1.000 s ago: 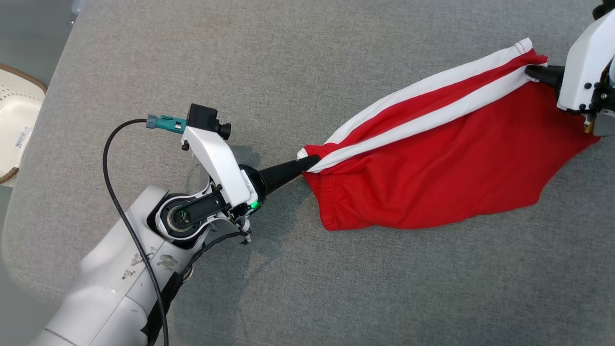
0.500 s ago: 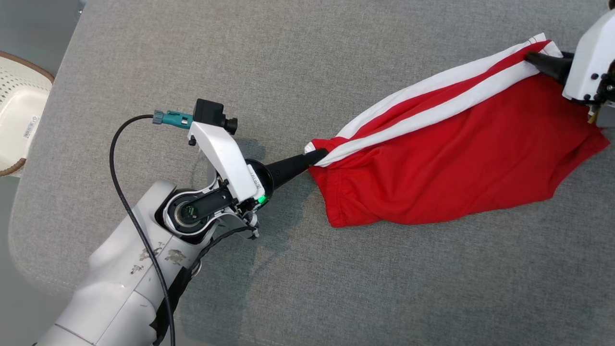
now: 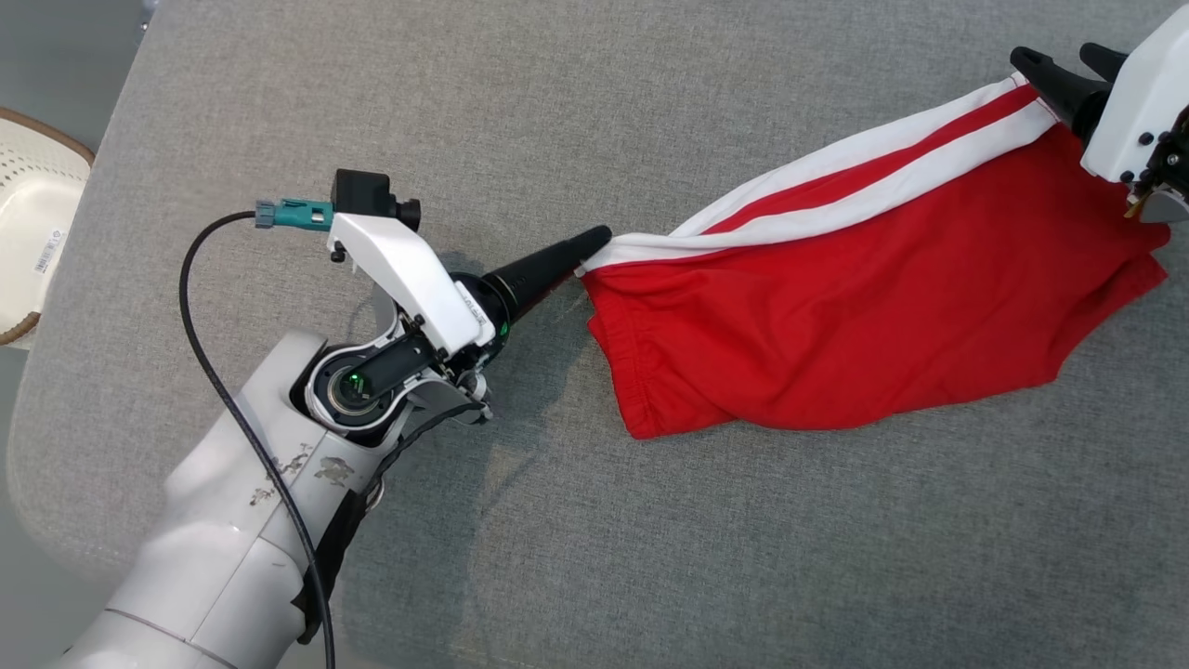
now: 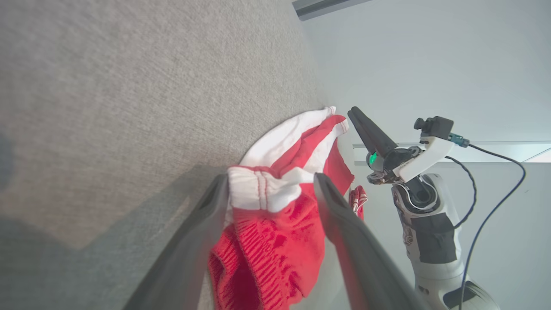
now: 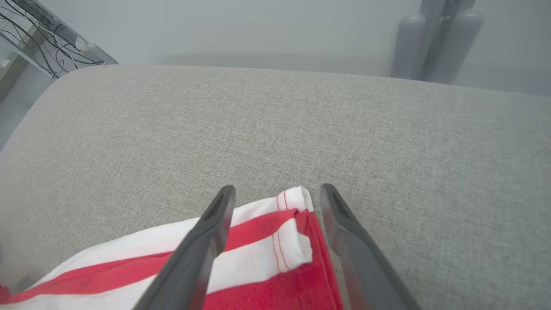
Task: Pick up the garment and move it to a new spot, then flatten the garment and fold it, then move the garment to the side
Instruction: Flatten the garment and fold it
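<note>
Red shorts with white side stripes lie stretched out on a grey upholstered cushion
Left jaws stand wide open around the waistband corner, right jaws wide open around the striped hem corner at the opposite end; neither grips the cloth

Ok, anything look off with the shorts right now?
Nothing damaged, but the shorts lie slanted on the cushion, waistband bunched beside the open left pincer, lower edge wavy: not flat yet.
</note>
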### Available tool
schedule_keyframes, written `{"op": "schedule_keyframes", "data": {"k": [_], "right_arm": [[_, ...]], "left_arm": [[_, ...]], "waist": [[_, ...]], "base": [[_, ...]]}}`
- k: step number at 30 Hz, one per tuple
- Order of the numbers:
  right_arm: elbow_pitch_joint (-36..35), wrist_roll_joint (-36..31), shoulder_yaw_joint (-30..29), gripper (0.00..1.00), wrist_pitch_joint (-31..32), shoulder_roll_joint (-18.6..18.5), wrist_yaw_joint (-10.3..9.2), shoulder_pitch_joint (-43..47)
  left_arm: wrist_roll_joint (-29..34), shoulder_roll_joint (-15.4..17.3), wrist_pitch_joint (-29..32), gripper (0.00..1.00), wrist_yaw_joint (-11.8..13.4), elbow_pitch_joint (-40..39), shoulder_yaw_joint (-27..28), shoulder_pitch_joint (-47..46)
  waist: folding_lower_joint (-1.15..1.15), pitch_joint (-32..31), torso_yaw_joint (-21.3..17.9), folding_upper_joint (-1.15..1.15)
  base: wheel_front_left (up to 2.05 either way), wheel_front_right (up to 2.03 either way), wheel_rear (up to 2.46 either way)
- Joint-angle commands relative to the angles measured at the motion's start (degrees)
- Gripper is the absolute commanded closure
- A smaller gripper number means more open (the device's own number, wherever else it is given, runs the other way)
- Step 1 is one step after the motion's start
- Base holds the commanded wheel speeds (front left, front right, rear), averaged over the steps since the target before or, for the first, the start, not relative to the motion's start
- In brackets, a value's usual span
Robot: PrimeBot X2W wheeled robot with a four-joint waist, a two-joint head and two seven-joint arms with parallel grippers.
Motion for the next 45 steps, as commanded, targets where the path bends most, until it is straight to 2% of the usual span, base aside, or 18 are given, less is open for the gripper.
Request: {"op": "schedule_keyframes", "data": {"k": [1,8,13,19,24,26,28,33,36,40,45], "right_arm": [[-0.5,0.2,0.2,0.0,-1.3,-0.4,0.0,0.8],[-3.7,-1.2,1.5,0.0,-11.7,-1.2,0.0,2.8],[-5.5,-2.2,2.6,0.0,-20.7,-1.3,0.0,5.6],[-6.2,-5.3,4.0,0.0,-31.2,-1.5,0.0,10.5],[-5.6,-8.6,2.6,0.0,-35.6,-0.7,0.0,15.3],[-5.8,-10.5,1.1,0.0,-36.1,-0.5,0.0,17.2],[-6.7,-13.0,-1.7,0.0,-36.4,-0.1,0.0,19.1],[-12.7,-23.2,-11.2,0.0,-36.3,1.9,-0.01,26.9],[-16.4,-29.0,-17.6,0.0,-36.3,4.2,-0.01,32.0],[-19.7,-34.7,-24.2,0.0,-36.3,7.8,-0.01,38.9],[-21.4,-37.7,-29.0,0.0,-36.3,10.6,-0.01,43.7]], "left_arm": [[0.4,0.2,-0.6,0.0,-0.1,0.5,0.5,-1.1],[4.0,0.6,-7.1,0.0,-0.1,3.6,1.3,-1.9],[8.5,0.7,-17.5,0.0,-0.5,3.9,2.5,-0.2],[18.8,3.7,-32.3,0.0,-0.6,0.4,0.5,3.8],[26.2,5.6,-41.9,0.0,-0.5,-1.2,-0.5,8.5],[30.0,6.0,-43.1,0.0,-0.1,-1.6,0.8,10.3],[36.0,6.0,-43.3,0.0,0.8,-3.4,4.5,12.0],[50.4,2.5,-43.3,0.0,2.1,-10.3,15.3,21.4],[58.4,0.0,-43.3,0.0,1.6,-13.8,20.5,26.7],[65.5,-3.6,-43.3,0.0,0.8,-17.3,26.6,32.2],[71.7,-5.8,-43.3,0.0,0.0,-19.5,29.3,36.3]], "waist": [[0.0,-0.2,-0.1,0.0],[0.0,-2.1,-0.8,0.0],[0.0,-4.7,-1.9,0.0],[0.0,-8.9,-4.2,0.0],[0.0,-12.2,-6.0,0.0],[0.0,-13.1,-6.7,0.0],[0.0,-14.1,-7.2,0.0],[0.0,-16.0,-8.5,0.0],[0.0,-17.1,-9.0,0.0],[0.0,-18.3,-9.5,0.0],[0.0,-19.1,-9.8,0.0]], "base": [[0.0,0.0,0.0],[0.0,0.0,0.0],[0.0,0.0,0.0],[0.0,0.0,0.0],[0.0,0.0,0.0],[0.0,0.0,0.0],[0.0,0.0,0.0],[0.0,0.0,0.0],[0.0,0.0,0.0],[0.0,0.0,0.0],[0.0,0.0,0.0]]}}
